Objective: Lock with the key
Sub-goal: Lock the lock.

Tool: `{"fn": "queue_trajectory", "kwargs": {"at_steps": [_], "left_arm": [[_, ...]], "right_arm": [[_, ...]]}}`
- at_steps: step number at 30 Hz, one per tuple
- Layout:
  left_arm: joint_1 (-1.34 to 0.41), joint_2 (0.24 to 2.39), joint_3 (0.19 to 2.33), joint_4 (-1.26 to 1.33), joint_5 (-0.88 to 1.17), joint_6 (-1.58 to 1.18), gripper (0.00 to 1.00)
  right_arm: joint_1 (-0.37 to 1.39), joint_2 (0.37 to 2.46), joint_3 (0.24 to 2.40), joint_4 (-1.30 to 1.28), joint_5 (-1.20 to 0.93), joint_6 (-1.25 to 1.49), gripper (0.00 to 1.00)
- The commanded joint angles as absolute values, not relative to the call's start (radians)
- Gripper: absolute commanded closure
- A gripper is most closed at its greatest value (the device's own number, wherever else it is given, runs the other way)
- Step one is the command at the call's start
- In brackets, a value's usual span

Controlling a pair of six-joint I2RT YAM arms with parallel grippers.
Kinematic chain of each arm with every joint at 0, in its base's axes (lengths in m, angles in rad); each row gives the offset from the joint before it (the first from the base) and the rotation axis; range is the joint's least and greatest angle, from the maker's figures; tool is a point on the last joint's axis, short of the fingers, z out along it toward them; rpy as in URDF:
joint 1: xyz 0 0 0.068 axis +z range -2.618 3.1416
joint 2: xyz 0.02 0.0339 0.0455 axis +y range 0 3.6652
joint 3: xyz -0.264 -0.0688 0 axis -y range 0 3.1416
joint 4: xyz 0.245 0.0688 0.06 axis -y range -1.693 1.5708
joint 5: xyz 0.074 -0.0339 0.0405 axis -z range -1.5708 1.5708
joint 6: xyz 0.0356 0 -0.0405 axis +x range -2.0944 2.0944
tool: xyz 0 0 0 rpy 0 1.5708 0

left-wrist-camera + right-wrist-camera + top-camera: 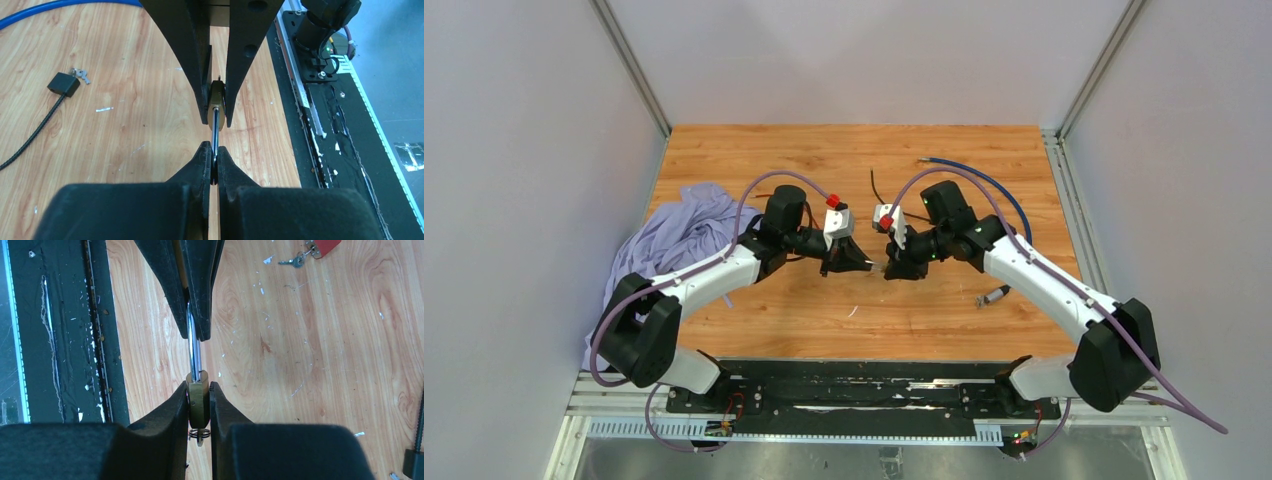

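A brass padlock (198, 400) is held above the table between the two arms. My right gripper (200, 387) is shut on its brass body. A key with a wire ring (199, 436) sticks out of the body's underside, between my right fingers. My left gripper (213, 147) is shut on the padlock's steel shackle (215, 130), which runs straight into the brass body (216, 97). In the top view the left gripper (867, 264) and the right gripper (890, 268) meet tip to tip over the middle of the table.
A black padlock on a black cable (63, 83) lies with keys (81, 75) on the wood. A red lock (326, 245) and a key (292, 261) lie further off. A blue cable (986, 183) is at the back right, and a purple cloth (674, 235) at the left. A small metal piece (994, 295) lies near the right arm.
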State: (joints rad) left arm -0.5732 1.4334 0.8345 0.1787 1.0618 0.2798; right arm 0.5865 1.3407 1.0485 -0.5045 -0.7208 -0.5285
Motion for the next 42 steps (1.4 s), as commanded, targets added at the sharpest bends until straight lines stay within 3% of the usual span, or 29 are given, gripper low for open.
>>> {"fn": "queue_trajectory", "kwargs": {"at_steps": [1,42], "left_arm": [[-0.611,1.460,0.838,0.275,1.062,0.226,1.00],[-0.673,1.460,0.812,0.334,1.008,0.192,1.00]], "right_arm": [[0.589,1.304,1.092,-0.370,-0.757,-0.488,0.99],[0.645,1.243,1.045,-0.349,-0.681,-0.520,0.99]]}}
